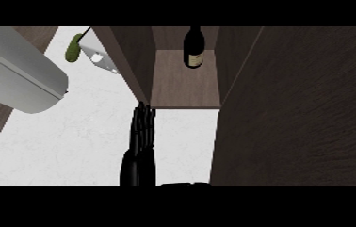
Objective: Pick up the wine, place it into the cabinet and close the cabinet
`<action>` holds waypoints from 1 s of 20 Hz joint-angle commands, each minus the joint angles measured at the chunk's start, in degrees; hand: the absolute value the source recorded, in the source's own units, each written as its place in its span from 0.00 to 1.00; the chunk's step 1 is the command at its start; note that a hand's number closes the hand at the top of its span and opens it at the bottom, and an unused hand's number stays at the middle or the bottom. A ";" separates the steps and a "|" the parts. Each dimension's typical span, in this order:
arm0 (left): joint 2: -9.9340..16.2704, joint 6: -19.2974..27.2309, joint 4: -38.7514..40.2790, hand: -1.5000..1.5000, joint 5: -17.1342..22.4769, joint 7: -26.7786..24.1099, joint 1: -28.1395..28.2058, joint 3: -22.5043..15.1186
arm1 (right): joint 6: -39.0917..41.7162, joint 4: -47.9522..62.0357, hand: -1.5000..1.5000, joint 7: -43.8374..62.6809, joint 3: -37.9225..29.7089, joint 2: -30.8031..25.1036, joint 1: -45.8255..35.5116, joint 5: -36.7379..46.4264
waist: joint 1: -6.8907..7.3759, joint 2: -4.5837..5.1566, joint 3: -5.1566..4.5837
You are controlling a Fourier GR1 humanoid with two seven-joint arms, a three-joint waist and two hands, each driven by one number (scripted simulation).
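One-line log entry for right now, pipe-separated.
wine: standing inside cabinet | doors: open | left hand: open, fingertips at left door edge | right hand: only top edge visible at bottom of view | close: pending

We've got the wine (194, 47) standing upright on the brown shelf inside the cabinet (186, 82), toward the back, a dark bottle with a pale tan label low on its body. The cabinet's dark wood door (292, 113) on the right is swung wide open.
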 commanded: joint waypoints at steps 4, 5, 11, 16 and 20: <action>8.04 -0.70 -13.60 0.00 -2.52 3.36 6.17 -2.59 | 1.45 -6.21 0.00 3.33 2.31 0.91 4.78 -5.89 | -0.19 -0.05 0.03; 8.64 -1.85 -12.43 0.00 -3.54 0.62 9.00 -4.16 | 3.11 -3.81 1.00 4.36 -2.95 -1.82 1.54 -11.60 | -0.01 0.05 0.03; 17.36 -14.49 -15.71 0.00 2.07 -1.87 14.02 3.17 | 5.74 -4.73 1.00 5.93 -0.15 -2.85 1.03 -9.62 | -0.03 0.12 -0.04; 21.01 -16.28 -20.55 0.00 2.71 -1.75 18.17 4.93 | 7.25 -6.18 1.00 5.93 3.59 -1.69 4.86 -10.97 | -0.17 0.03 -0.02; 23.35 -15.36 -24.12 0.00 3.57 -0.45 20.20 7.54 | 6.88 -4.39 1.00 7.87 8.02 0.82 8.19 -13.41 | 0.08 -0.05 0.02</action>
